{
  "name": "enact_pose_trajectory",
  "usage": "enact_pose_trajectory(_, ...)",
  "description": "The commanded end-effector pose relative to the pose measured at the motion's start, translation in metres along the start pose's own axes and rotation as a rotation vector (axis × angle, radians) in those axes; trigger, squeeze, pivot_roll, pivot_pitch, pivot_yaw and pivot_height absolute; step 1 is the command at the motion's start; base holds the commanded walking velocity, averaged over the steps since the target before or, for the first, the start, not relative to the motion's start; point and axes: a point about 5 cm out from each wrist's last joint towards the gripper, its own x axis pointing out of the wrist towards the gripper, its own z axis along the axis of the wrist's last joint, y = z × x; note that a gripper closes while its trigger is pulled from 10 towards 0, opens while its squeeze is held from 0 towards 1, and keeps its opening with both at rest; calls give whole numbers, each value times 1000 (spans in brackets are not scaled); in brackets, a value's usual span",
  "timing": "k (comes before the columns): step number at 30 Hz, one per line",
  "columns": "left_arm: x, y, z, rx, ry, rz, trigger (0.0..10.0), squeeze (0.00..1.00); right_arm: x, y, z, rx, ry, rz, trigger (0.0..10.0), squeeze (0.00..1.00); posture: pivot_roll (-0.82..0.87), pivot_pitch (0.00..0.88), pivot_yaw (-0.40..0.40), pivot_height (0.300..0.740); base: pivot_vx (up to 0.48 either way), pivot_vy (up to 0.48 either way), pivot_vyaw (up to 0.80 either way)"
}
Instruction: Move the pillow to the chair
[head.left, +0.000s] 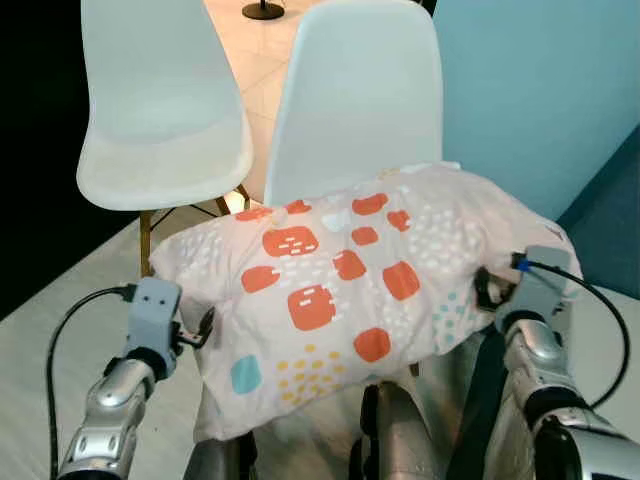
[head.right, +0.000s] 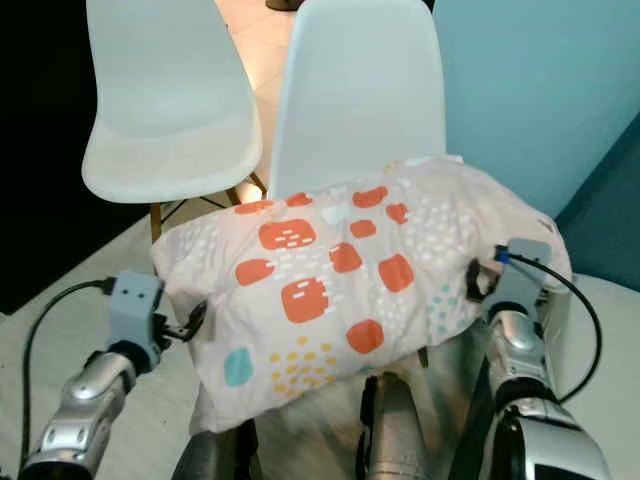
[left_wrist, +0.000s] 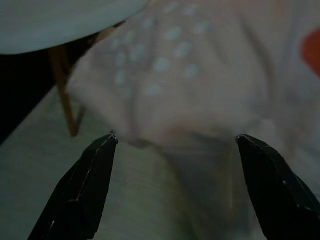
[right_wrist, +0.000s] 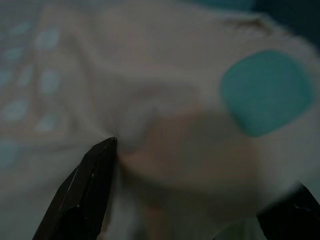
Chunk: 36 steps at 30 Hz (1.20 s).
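The pillow (head.left: 350, 290), pale with orange squares, white dashes, yellow dots and a teal patch, is in front of the robot between its two arms, at the centre of the head view. Its far edge lies against the lower part of the backrest of the nearer white chair (head.left: 365, 95), which stands at 12 o'clock; whether the pillow's underside rests on that chair's seat cannot be told, since the pillow covers it. A second white chair (head.left: 160, 110) stands at 10 o'clock on wooden legs, apart from the pillow. The left pincer (left_wrist: 175, 145) is at the pillow's left end, at 8 o'clock; its wrist view shows the two black fingers (left_wrist: 82, 192) spread wide with the pillow's edge just beyond the tips, not clamped. The right pincer (right_wrist: 200, 175) is at the pillow's right end, at 4 o'clock; its fingers (right_wrist: 87, 195) are also spread apart, with the pillow fabric bulging between them and pressing against the tip of one. The floor (head.left: 40, 340) below is pale.
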Motion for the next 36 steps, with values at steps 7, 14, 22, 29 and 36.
enact_pose_trajectory(7,-24,41,1,-104,-50,311,10000,0,0,-34,13,-69,-81,-218,10000,0,40,155,-19,579,0,0,0)
enact_pose_trajectory(14,-14,44,35,24,-196,360,10000,0,6,-5,43,-106,-238,-147,10000,0,42,143,-25,579,0,0,0)
enact_pose_trajectory(22,5,-7,48,-51,-237,187,10000,0,-2,64,42,196,-228,164,10000,0,38,134,-27,579,0,0,0)
enact_pose_trajectory(29,37,-64,56,-76,-166,-2,10000,0,-39,156,41,212,-215,571,10000,0,22,119,-23,579,0,0,0)
enact_pose_trajectory(36,38,-59,50,85,-134,39,10000,0,-53,155,0,89,-120,565,10000,0,30,110,-22,579,0,0,0)
